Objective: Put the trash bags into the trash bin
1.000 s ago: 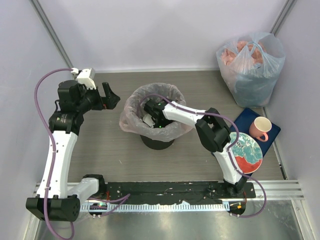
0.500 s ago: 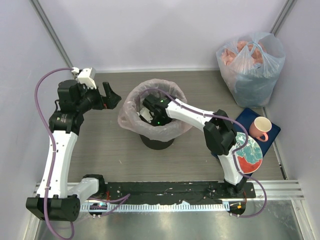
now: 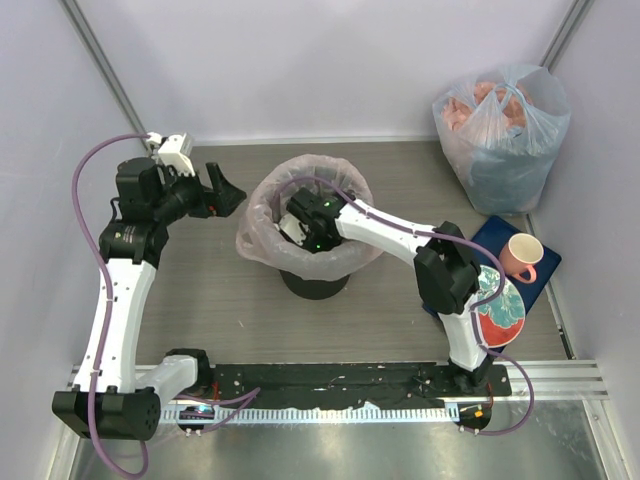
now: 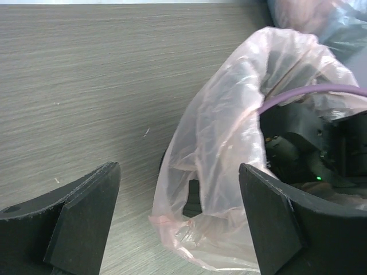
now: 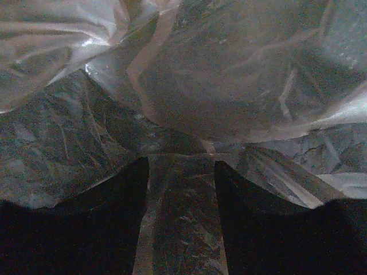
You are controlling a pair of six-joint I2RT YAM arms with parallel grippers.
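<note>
Overhead looking down, left wrist facing trash bag (image 4: pixel 218 126) nearby, right wrist seemingly inside it

Far right corner of the wood-grain table (image 3: pixel 210 290) has a knotted clear-bluish plastic bag (image 3: pixel 500 135), bulging with pink and blue stuff. Nearer along that edge, a pink mug (image 3: pixel 521 257) sits on a dark blue mat (image 3: pixel 495 240), and a red-and-teal patterned plate (image 3: pixel 498 315) overlaps the mat's near corner.

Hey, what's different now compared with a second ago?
The right arm swung its elbow out toward the plate, while the right pincer, inside the pink trash bag lining the bin, edged toward the far side. The left pincer crept slightly toward the bin, open and empty. Bin, mug, plate and the full bag stayed put.
</note>
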